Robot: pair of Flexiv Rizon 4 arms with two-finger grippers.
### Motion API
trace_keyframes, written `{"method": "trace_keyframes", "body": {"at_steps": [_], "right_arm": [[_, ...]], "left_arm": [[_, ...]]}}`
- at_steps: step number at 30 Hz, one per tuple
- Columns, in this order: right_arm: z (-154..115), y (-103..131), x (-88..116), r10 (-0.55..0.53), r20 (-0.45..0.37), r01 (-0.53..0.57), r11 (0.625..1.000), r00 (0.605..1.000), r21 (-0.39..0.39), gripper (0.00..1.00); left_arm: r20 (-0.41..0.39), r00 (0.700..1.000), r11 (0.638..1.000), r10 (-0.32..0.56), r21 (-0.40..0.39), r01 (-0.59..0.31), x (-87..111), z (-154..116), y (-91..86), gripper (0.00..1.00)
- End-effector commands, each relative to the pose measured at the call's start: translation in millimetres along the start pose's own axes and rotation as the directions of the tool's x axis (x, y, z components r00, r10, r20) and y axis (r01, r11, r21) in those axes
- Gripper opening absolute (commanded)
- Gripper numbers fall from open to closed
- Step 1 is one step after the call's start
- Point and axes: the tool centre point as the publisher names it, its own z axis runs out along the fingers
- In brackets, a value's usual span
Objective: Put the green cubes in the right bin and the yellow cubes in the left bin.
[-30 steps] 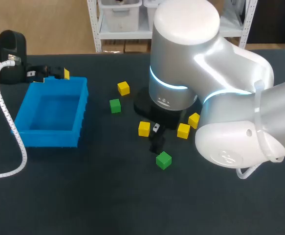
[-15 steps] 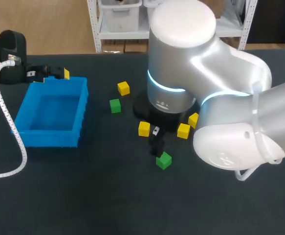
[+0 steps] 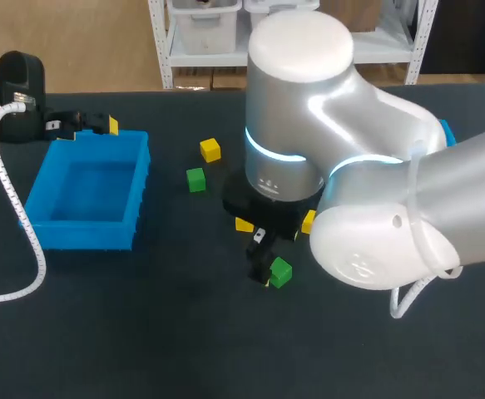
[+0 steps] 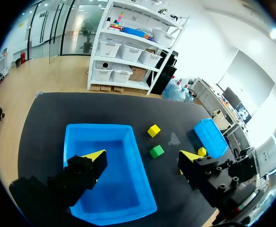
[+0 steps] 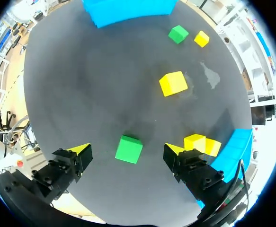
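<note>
- Right gripper (image 5: 126,152): fingers spread apart and empty, poised low over the table, with 1 green cube (image 5: 129,149) lying between the 2 yellow tips and touching neither.
- Target: in the head view this cube (image 3: 280,272) sits on the table just beside the gripper's dark fingers, apart from the other cubes.
- Step in hand (judged): the grasp of this green cube, not yet made.
- Alignment: the cube appears slightly turned against the line between the fingers. A small wrist rotation would set the pads flat on 2 opposite faces instead of on corners.
- Descent: lower straight down and close only once both tips flank the cube's sides, so that it is not tipped or pushed away.
- Hazard: 2 yellow cubes (image 5: 194,141) lie near 1 finger and should not be nudged.
- Destination: right bin (image 5: 233,140), just past that yellow pair. Lift above its wall before carrying across.
- Left gripper (image 4: 142,156): fingers apart, empty, by the left bin (image 4: 128,184), well apart from the work.
</note>
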Motion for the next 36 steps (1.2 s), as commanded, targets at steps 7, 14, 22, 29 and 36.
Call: {"method": "trace_keyframes", "body": {"at_steps": [7,14,22,29,36], "right_arm": [[23.8,3.5,0.8,0.015,-0.009,-0.015,1.0,1.0,0.012,1.0],[31.8,1.2,5.4,0.033,-0.023,-0.032,0.999,0.999,0.013,1.0],[36.8,-1.2,7.6,0.047,-0.043,-0.045,0.998,0.998,0.033,0.15],[35.5,-3.1,7.1,0.049,-0.054,-0.046,0.998,0.997,0.048,0.0],[13.1,-19.5,-0.9,0.034,-0.02,-0.033,0.995,0.999,0.094,0.0]], "left_arm": [[0.006,1.0,1.0,0.003,0.013,-0.003,1.0,0.0,2.6,1.0],[0.006,1.0,1.0,0.003,0.013,-0.003,1.0,0.0,2.6,1.0],[0.006,1.0,1.0,0.003,0.013,-0.003,1.0,0.0,2.6,1.0],[0.006,1.0,1.0,0.003,0.013,-0.003,1.0,0.0,2.6,1.0],[0.006,1.0,1.0,0.003,0.013,-0.003,1.0,0.0,2.6,1.0]]}}
